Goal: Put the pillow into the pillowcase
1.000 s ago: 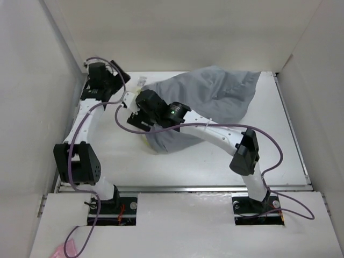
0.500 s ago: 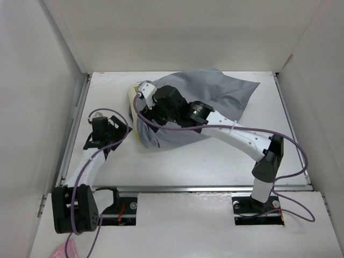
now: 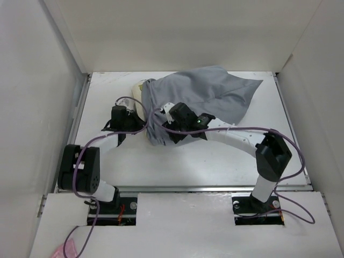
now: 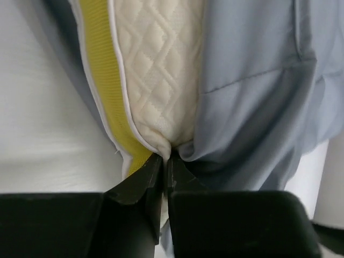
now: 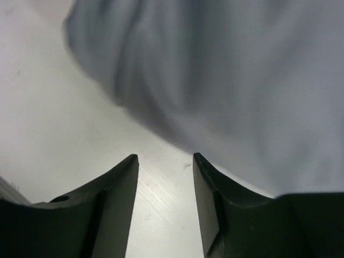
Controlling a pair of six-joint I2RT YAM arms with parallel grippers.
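**Pillow end out at the sack's left mouth, left arm on it**

White walls box in a white table (image 3: 215,161), and the task's things lie across its far half. Largest is the pillowcase (image 3: 215,94), a wrinkled grey sack whose long axis runs from its mouth at the left out to its closed end at the far right. The pillow (image 3: 138,92) is mostly inside. Only its left end shows at the mouth, cream quilted cover and a yellow side edge (image 4: 105,80) in the left wrist view.

Both arms reach in low toward the mouth end. The left gripper (image 4: 165,161) is the nearer one. Its fingers are pressed together with their tips right against the lower corner of the exposed pillow, where cream cover, yellow edge and grey cloth meet. Whether they pinch a fold of any of these I cannot tell.

The right gripper (image 5: 164,161) sits just beside the sack's near edge, a little right of the mouth. Its fingers stand apart with bare table between them and the grey cloth just ahead and to the right, untouched.

The exposed end most likely has to go rightward along the sack's long axis, or the hem leftward over it.
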